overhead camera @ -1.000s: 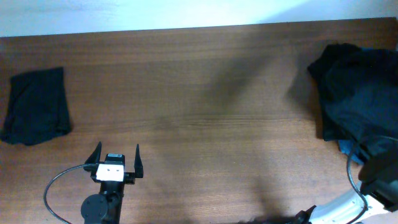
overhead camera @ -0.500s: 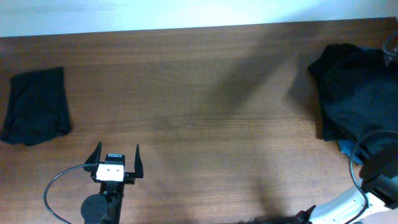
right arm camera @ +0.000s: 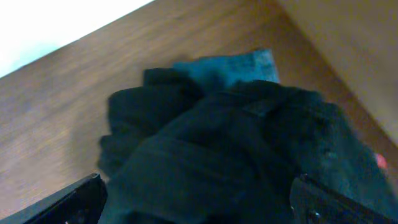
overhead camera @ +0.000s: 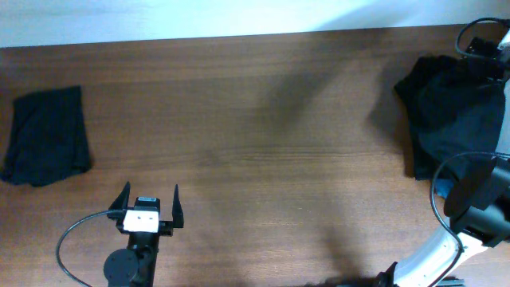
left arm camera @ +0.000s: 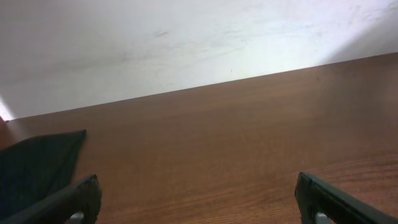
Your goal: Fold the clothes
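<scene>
Left pincer (overhead camera: pixel 150 198): near edge of the table (overhead camera: pixel 263 127), jaws apart, nothing held, facing open wood.
Folded black piece (overhead camera: pixel 46 135): lies flat, beyond it and to the left, well apart.
Right pincer (right arm camera: pixel 198 186): jaws apart, nothing held, poised over the heap.
Clothes (overhead camera: pixel 454 119): crumpled black heap at the table's right edge, longer near-to-far than across. A blue piece (right arm camera: pixel 239 65) peeks from under one end.
Judgement: the heap lies right below the right pincer, so the right arm is much the nearer. The left is well apart.

end effector (left arm camera: pixel 196 190) spread wide over wooden table (left arm camera: pixel 249 124), black garment (left arm camera: pixel 34 162) at left
</scene>
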Motion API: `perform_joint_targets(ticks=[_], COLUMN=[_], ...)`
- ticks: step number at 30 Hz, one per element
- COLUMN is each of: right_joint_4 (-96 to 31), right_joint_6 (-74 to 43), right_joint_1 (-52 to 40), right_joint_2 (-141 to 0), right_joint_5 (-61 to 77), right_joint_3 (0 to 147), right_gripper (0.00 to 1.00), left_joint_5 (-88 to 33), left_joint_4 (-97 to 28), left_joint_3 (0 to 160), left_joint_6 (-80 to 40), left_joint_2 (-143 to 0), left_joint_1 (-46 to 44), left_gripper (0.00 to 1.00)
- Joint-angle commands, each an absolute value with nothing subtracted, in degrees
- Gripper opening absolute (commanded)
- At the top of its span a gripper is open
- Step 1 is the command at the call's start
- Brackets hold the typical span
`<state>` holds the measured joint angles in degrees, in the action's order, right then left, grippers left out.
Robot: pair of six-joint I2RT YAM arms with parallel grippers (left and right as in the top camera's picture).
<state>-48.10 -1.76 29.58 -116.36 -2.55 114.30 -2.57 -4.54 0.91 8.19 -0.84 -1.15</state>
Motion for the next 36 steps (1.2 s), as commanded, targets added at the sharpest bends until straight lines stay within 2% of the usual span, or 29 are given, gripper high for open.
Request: perform_joint_targets(ticks=[1,12,19,23,29,33,36], right_joint_4=[-47.9,-49.8,-51.9,-52.7,-52.6,-52.2,-52.1], right_joint_6=[-3.9,-4.2,-8.7,-9.2,-10.0,-9.9,-10.0], right_joint_1=[29.6,29.7,30.4,31.1,32.7,33.3,33.5], right_joint_2=[-116.1,-116.0,-116.3,-116.4,-117.7,-117.8,-117.9], right_joint_5=[-8.9,-9.7,-9.7,-9.7,-4.8,-4.5,-4.0], right_joint_3=[114.2,114.2,114.2,114.2,114.2,114.2,114.2], right_gripper=[0.99,0.98,1.0,0.87,0.85,0.66,0.64], left_joint_5=[-2.2,-2.2,-2.2,-2.2,-2.2,-2.2,-2.2], left_joint_4=[-4.6,-4.6,-4.6,-4.6,-4.6,-4.6,-4.6], left_joint_3=[0.5,0.5,0.5,0.5,0.5,0.5,0.5], left_joint_6=[9.3,9.3,9.3,9.3,9.3,9.3,9.3], left_joint_2=[-0.3,-0.3,-0.3,-0.3,-0.3,-0.3,-0.3], left_joint_1=[-1.0,-1.0,-1.0,-1.0,-1.0,-1.0,-1.0], left_gripper=[0.99,0.99,0.99,0.99,0.99,0.99,0.99])
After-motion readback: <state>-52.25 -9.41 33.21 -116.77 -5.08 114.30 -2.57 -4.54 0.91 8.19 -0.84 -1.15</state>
